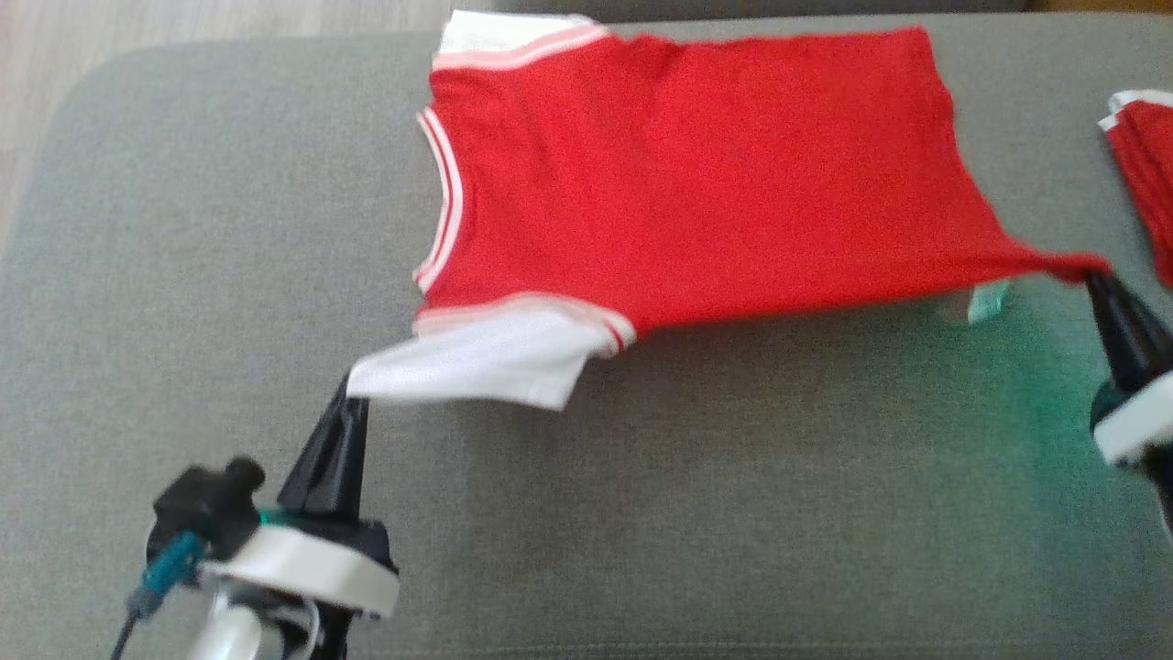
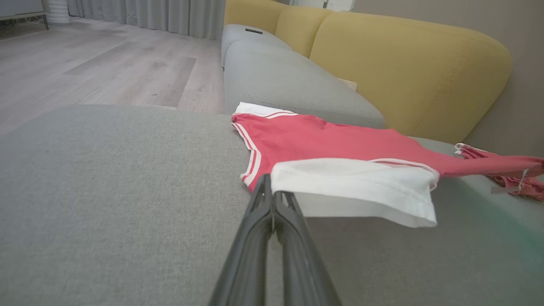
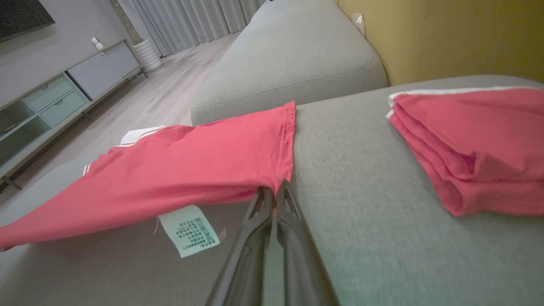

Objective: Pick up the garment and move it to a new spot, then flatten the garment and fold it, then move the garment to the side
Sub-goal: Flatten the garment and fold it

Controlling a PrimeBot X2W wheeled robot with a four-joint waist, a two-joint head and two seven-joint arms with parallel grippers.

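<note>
Head view: left claw [image 1: 354, 392], lower left, is pinching the garment [image 1: 696, 174] by its white sleeve. Right claw [image 1: 1096, 278], right edge, is clamping the red hem.

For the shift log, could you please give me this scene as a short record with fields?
surface: grey fabric cushion
garment: red short-sleeved shirt with white sleeves, far edge resting on the cushion, near edge lifted
left gripper: fingers shut on the near white sleeve
right gripper: fingers shut on the near hem corner
label: white care tag hanging under the hem
nearby: stack of folded red garments, apart from the shirt
</note>
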